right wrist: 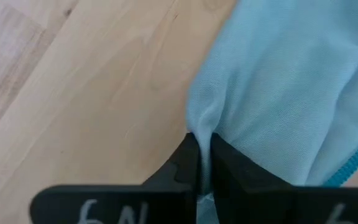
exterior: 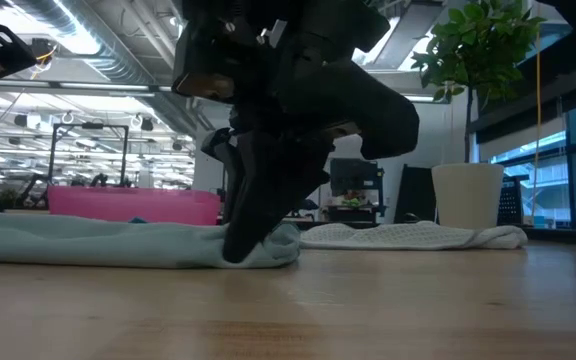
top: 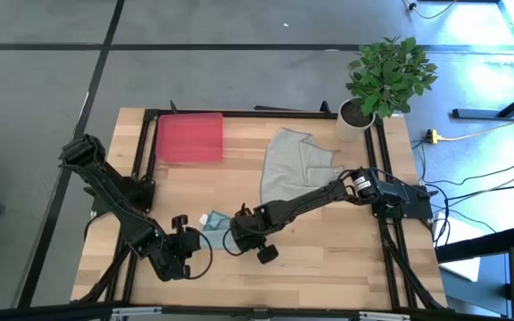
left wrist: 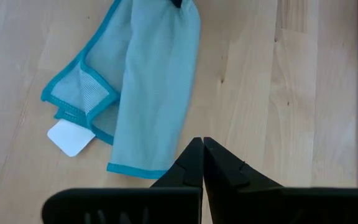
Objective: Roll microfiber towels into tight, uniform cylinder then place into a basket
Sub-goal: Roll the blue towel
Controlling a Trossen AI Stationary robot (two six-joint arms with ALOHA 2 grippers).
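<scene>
Towels first: from above, the teal towel [top: 213,220] lies bunched near the table's front edge between both grippers, the grey towel [top: 294,165] spread behind it, the red basket [top: 188,137] well apart at the back left. At table height, the teal cloth sags flat, probably soft, light and prone to slip. The left gripper [left wrist: 202,148] hovers beside its hem, fingers together and empty. The right gripper [right wrist: 202,151] pinches a fold; bare wood surrounds it for rolling.
</scene>
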